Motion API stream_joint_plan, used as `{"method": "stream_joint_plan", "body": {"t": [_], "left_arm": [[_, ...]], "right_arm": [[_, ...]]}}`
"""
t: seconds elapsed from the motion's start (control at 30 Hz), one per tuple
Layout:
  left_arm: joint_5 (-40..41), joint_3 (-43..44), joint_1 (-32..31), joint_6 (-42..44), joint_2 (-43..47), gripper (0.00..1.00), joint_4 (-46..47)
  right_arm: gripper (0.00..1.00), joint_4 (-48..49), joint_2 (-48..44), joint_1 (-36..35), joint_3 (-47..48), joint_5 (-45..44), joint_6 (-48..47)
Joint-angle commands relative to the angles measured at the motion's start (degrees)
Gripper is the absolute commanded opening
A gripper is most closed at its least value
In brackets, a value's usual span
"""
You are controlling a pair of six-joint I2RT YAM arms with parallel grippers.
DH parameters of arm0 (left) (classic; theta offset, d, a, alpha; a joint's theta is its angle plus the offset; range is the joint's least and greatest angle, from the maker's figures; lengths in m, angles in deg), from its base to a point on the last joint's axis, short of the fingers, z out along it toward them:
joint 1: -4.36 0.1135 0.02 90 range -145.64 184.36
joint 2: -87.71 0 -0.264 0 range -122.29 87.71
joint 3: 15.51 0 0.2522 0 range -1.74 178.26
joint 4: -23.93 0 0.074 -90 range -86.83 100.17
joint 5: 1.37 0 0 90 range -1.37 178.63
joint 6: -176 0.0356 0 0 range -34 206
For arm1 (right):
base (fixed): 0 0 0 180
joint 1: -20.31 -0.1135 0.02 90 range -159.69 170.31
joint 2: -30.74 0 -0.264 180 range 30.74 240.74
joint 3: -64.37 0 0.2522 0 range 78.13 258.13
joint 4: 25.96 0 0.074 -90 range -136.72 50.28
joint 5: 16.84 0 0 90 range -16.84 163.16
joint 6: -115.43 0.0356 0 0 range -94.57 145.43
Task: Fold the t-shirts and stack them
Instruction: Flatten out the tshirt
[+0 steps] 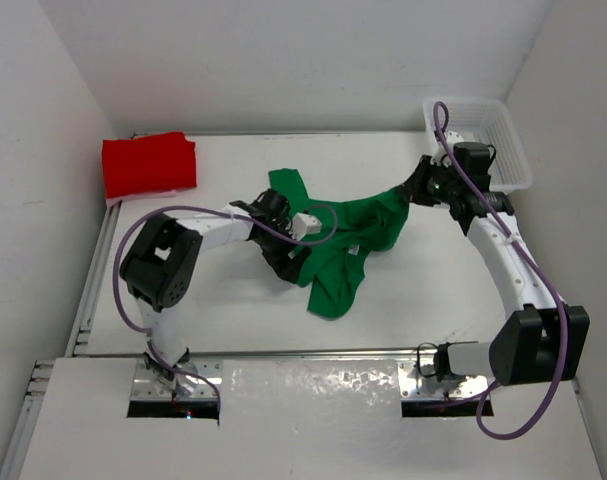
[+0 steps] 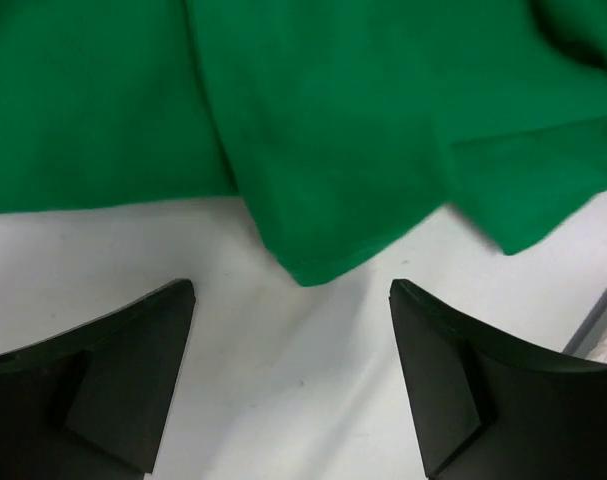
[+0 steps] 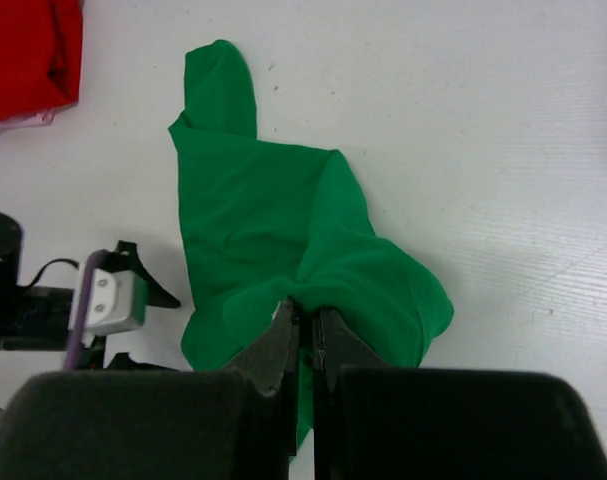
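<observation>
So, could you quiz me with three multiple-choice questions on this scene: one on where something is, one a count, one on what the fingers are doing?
1. Where does the folded red cloth t-shirt lie? A) at the white table's far left corner B) inside the white plastic mesh basket C) under the crumpled green cloth t-shirt
2. How many t-shirts are in view? A) one B) two C) four
3. The right arm's fingers are: A) wide open B) shut on the green t-shirt C) shut on the basket
Answers: 1 A, it lies in that corner, the basket far right; 2 B, only red and green show; 3 B, green cloth is pinched between them.
</observation>
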Motion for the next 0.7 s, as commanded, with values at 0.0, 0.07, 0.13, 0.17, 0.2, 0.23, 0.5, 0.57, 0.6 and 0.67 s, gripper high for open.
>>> {"method": "stream_joint_plan", "body": {"t": [0.0, 0.07, 0.13, 0.17, 0.2, 0.23, 0.5, 0.57, 0.6, 0.67], "left_arm": [[-1.47, 1.76, 1.08, -2.66, -0.69, 0.78, 5.01], [-0.87, 2.12, 1.08, -3.28, -2.53, 0.77, 5.53], [0.46, 1.77, 1.08, -3.20, -3.59, 0.77, 6.59], [0.37, 1.77, 1.08, -3.37, -4.47, 0.77, 6.68], [-1.63, 1.86, 1.08, -3.46, -4.91, 0.76, 6.42], [-3.13, 1.95, 0.99, -3.46, -5.35, 0.75, 5.98], [-9.74, -1.92, -1.64, -2.49, -2.98, 0.59, 5.19], [-9.04, -1.57, -2.08, -2.67, -3.77, 0.50, 4.66], [-9.21, -1.57, -2.00, -2.49, -4.12, 0.47, 4.40], [-8.34, -1.66, -2.00, -2.84, -4.56, 0.20, 4.40]], "right_arm": [[0.00, 2.28, -1.54, 0.11, -0.29, -0.39, -1.02], [0.00, 2.28, -1.81, 0.02, -0.64, -0.66, -1.11], [0.00, 2.46, -1.89, 0.02, -0.73, -0.57, -1.11], [0.00, 2.46, -1.89, 0.02, -0.73, -0.57, -1.11], [0.00, 2.37, -1.89, 0.02, -0.82, -0.57, -1.20], [0.00, 2.37, -1.89, 0.02, -0.82, -0.66, -1.28], [0.00, 2.37, -1.54, 0.02, -0.47, -1.36, -1.64], [0.00, 2.72, -1.37, 0.02, -0.38, -1.27, -1.29], [0.00, 2.90, -1.28, 0.02, -0.29, -1.19, -1.20], [0.00, 2.64, -1.28, 0.02, 0.06, -1.27, -1.20]]}}
